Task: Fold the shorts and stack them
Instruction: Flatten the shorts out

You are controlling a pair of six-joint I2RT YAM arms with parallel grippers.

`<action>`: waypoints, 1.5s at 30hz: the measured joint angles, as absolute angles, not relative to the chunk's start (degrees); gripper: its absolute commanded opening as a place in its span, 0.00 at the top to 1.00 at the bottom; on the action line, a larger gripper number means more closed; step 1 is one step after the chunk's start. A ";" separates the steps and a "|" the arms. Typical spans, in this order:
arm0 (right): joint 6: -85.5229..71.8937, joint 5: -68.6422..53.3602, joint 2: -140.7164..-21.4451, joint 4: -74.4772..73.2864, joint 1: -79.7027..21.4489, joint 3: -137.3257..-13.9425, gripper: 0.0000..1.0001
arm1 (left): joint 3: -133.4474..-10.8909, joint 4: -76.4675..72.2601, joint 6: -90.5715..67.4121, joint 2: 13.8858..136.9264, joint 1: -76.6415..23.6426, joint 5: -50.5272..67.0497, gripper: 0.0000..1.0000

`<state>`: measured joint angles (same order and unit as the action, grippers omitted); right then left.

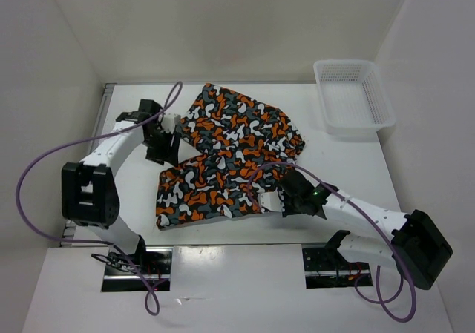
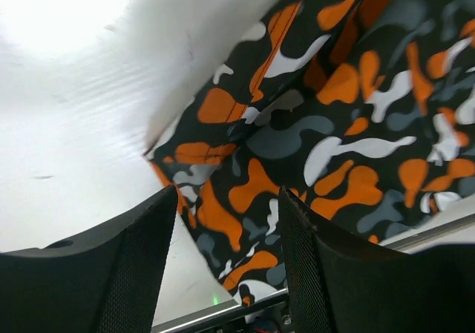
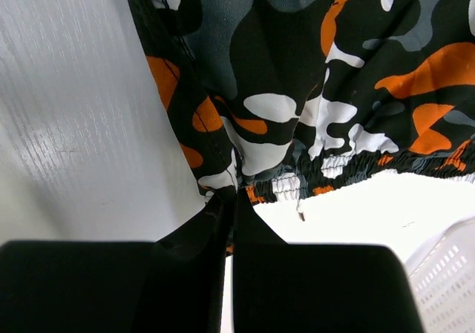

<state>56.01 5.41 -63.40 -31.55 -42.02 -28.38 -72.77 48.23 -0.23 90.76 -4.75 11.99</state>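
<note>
At table (image 1: 223, 236) centre, shorts (image 1: 230, 155) are laid rumpled, judged partly folded; stacking not yet done. Left gripper (image 2: 228, 199) is spread apart beside hem; right gripper (image 3: 228, 198) is clamped on near edge.

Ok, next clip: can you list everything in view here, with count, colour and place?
camouflage-print soft fabric shorts: one; orange, white, black and grey-teal; lying mid-table between the arms
plastic mesh basket: one; white; far right of the table
table: one; white; under everything
cables: two; purple; one looping along each arm
arms: two; white and black; bases at the near edge
left gripper: one; black; open, at the shorts' left edge
right gripper: one; black; shut on the shorts' near edge
</note>
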 measured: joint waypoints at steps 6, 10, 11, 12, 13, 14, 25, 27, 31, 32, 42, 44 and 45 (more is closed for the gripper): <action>55.77 5.52 -62.83 -30.76 -42.02 -27.44 0.99 | -67.35 49.04 -0.23 97.62 -7.46 10.68 0.32; 55.75 5.65 -62.81 -30.48 -42.02 -27.33 0.99 | -66.32 47.55 -0.23 97.62 -7.75 8.95 0.32; 55.64 5.67 -62.81 -30.44 -42.02 -27.31 0.99 | -66.32 46.65 -0.23 97.62 -7.77 8.51 0.32; 55.51 5.67 -62.81 -30.41 -42.02 -27.31 0.99 | -66.32 45.76 -0.23 97.62 -7.77 8.05 0.32; 55.35 5.69 -62.81 -30.41 -42.02 -27.31 0.99 | -66.32 44.99 -0.23 97.62 -7.77 7.46 0.34; 55.31 5.72 -62.76 -30.37 -42.02 -27.29 0.99 | -66.32 44.47 -0.23 97.62 -7.77 7.11 0.37; 55.16 5.76 -62.33 -30.00 -42.02 -26.87 0.99 | -66.46 40.88 -0.21 100.16 -7.90 6.02 0.48; 55.16 5.80 -62.33 -29.98 -42.02 -26.87 0.99 | -66.81 40.36 -0.21 100.73 -8.12 5.30 0.48; 55.16 5.76 -62.33 -29.98 -42.02 -26.87 0.99 | -67.02 39.07 -0.21 103.07 -8.91 2.37 0.45; 55.16 5.76 -62.33 -29.95 -42.02 -26.87 0.99 | -67.02 38.74 -0.21 103.98 -9.02 1.52 0.45; 55.33 5.74 -62.35 -29.76 -42.02 -26.85 0.99 | -67.64 39.48 -0.19 105.78 -12.08 0.16 0.95; 55.35 5.74 -62.39 -29.61 -42.02 -26.85 1.00 | -67.88 39.81 0.01 105.93 -12.69 -0.25 1.00; 55.35 5.74 -62.39 -29.56 -42.02 -26.85 1.00 | -67.90 39.83 -0.01 105.97 -12.86 -0.54 1.00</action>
